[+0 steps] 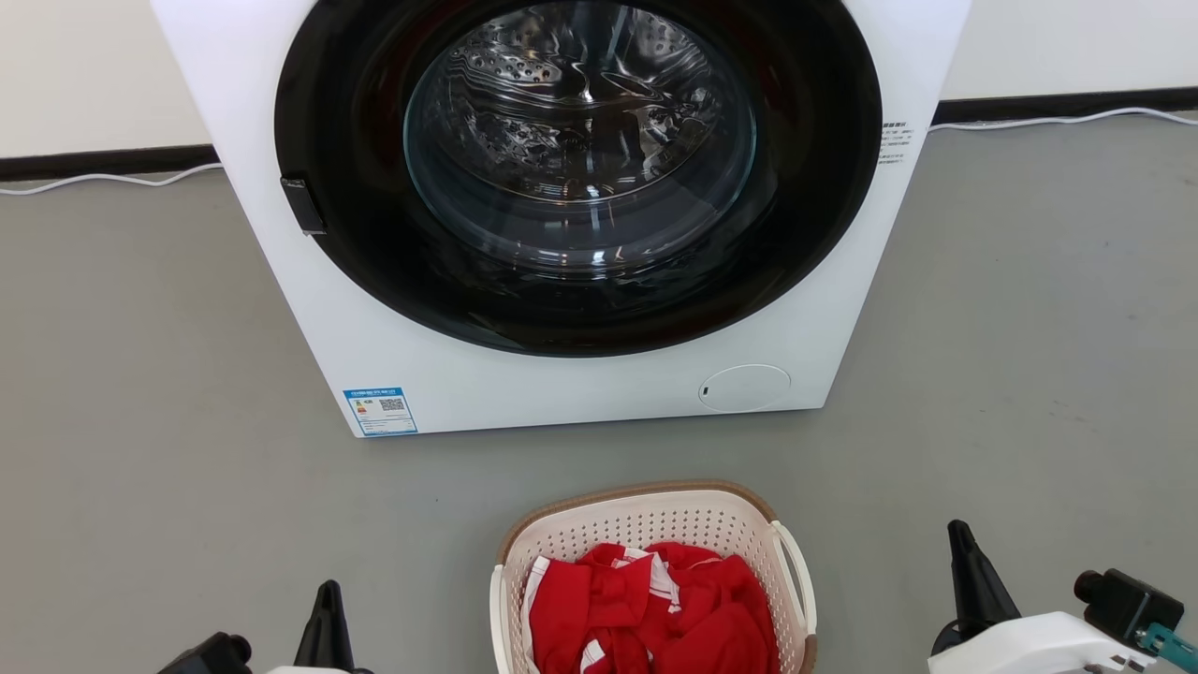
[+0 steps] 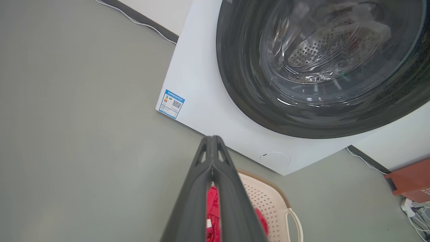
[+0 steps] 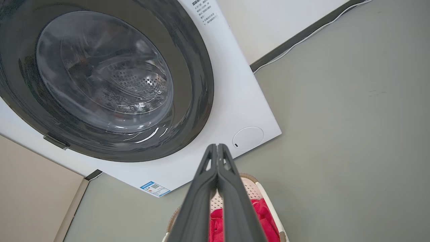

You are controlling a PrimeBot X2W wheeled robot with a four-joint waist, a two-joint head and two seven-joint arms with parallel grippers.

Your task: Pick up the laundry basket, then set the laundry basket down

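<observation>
The laundry basket (image 1: 646, 529), cream perforated plastic with a brown rim and white loop handles, stands on the grey floor at the bottom centre of the head view, with red clothes (image 1: 655, 608) inside. My left gripper (image 1: 328, 592) sits to its left, apart from it, fingers pressed together and holding nothing. To the basket's right is my right gripper (image 1: 961, 534), also shut and empty. In the left wrist view my left gripper (image 2: 212, 138) hides part of the basket (image 2: 268, 201) from view. The right wrist view has my right gripper (image 3: 217, 146) hiding part of the basket (image 3: 258, 191) from view.
A white front-loading washer (image 1: 562, 374) with a dark round door stands just beyond the basket. A white cable (image 1: 103, 180) runs along the wall's dark baseboard. In the left wrist view a red-brown box (image 2: 411, 179) and cables lie at the right.
</observation>
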